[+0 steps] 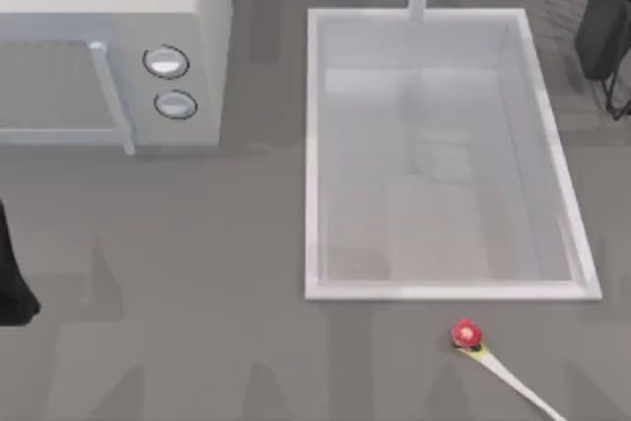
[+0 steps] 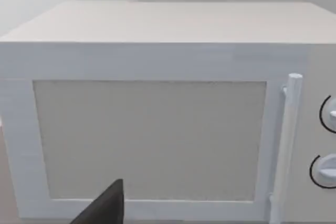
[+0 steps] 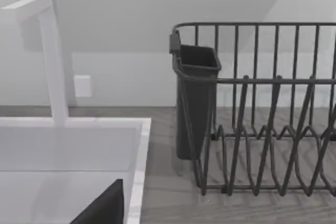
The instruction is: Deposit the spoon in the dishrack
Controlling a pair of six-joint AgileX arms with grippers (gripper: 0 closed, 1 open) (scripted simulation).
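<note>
The spoon [image 1: 466, 334] lies flat on the grey tabletop [image 1: 197, 322] at the lower right of the top view, just below the front rim of the sink [image 1: 314, 145] and apart from it. Its round red-pink head points toward the upper left, a yellow spot marks the neck, and the thin cream-white handle runs down to the lower right, nearly to the frame's bottom edge. Nothing touches it.

The left arm [image 1: 12, 283] is a dark shape at the far left edge of the top view, low over the tabletop and well apart from the spoon. Its wrist camera faces the door of a white microwave [image 2: 152, 135], with the vertical door handle [image 2: 287, 140] and two round knobs at the right; a dark piece of the left claw [image 2: 107, 208] juts in at the bottom of that view, and whether it is released or clenched cannot be told.

The right arm [image 1: 603, 17] is out of the top view's frame. Its wrist camera looks across the sink's rim toward the white faucet [image 3: 50, 56] and the black wire dishrack [image 3: 262, 108] with a dark cutlery cup [image 3: 194, 103] hung on its near end. A dark piece of the right claw [image 3: 107, 208] shows at the bottom of that view; its state cannot be told either.
</note>
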